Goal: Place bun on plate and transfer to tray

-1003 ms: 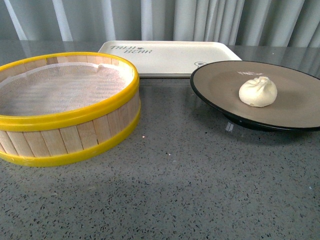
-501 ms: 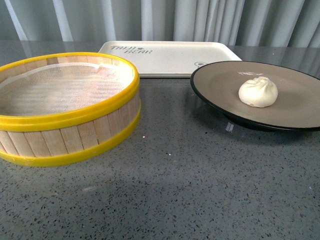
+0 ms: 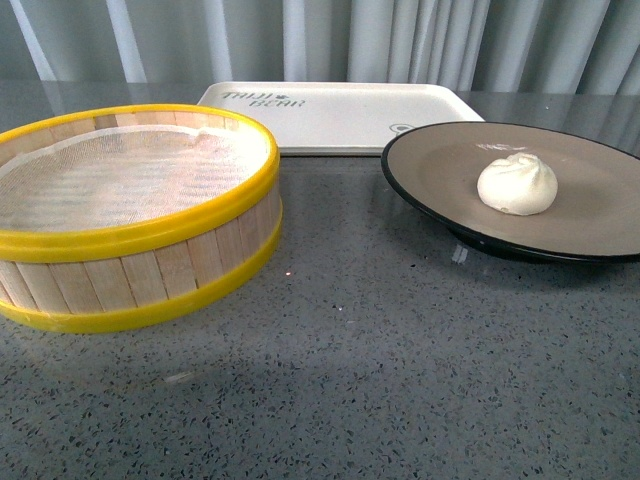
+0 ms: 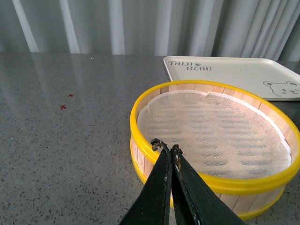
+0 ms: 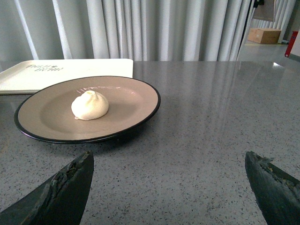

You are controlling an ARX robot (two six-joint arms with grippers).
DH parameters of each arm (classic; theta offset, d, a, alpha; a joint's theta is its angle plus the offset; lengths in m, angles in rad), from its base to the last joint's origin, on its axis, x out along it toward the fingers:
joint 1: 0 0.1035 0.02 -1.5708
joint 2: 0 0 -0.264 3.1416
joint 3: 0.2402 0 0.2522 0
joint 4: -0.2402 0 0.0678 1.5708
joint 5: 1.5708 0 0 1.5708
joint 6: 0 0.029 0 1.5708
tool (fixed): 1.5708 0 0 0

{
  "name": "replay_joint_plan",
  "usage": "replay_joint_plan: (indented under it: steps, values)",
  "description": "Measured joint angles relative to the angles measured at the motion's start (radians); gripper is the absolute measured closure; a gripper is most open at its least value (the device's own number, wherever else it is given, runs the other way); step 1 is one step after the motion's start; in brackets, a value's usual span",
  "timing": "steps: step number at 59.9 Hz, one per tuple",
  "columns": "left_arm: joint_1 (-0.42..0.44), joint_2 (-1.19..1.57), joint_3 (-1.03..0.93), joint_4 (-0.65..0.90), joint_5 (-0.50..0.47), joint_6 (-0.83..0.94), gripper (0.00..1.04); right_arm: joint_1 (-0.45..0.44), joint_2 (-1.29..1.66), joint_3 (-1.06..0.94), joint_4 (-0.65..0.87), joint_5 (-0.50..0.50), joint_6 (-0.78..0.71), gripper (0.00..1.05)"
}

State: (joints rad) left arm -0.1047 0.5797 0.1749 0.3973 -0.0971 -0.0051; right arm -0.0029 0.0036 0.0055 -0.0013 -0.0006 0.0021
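Observation:
A white pleated bun (image 3: 517,184) (image 5: 90,105) lies on the tan, black-rimmed plate (image 3: 450,160) (image 5: 136,96) at the right of the table. The cream tray (image 3: 330,115) (image 4: 234,75) (image 5: 28,75) with lettering lies flat behind it, bare. Neither arm shows in the front view. My right gripper (image 5: 168,161) is open, its two dark fingertips wide apart over the table, short of the plate. My left gripper (image 4: 164,147) is shut on nothing, its tips at the near rim of the steamer basket.
A yellow-rimmed wooden steamer basket (image 3: 135,215) (image 4: 213,140) lined with white cloth stands at the left, holding nothing. A grey curtain hangs behind the speckled grey table (image 3: 350,380). Two small red marks (image 4: 65,101) dot the table left of the basket.

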Motion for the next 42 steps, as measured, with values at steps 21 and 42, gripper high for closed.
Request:
replay_joint_plan:
  steps: [21,42]
  values:
    - [0.103,-0.151,-0.095,-0.052,0.094,0.0,1.01,0.0,0.0,0.0,0.0,0.0,0.0,0.09]
    - [0.103,-0.263,-0.134,-0.124,0.094,0.0,1.01,0.0,0.0,0.0,0.0,0.0,0.0,0.09]
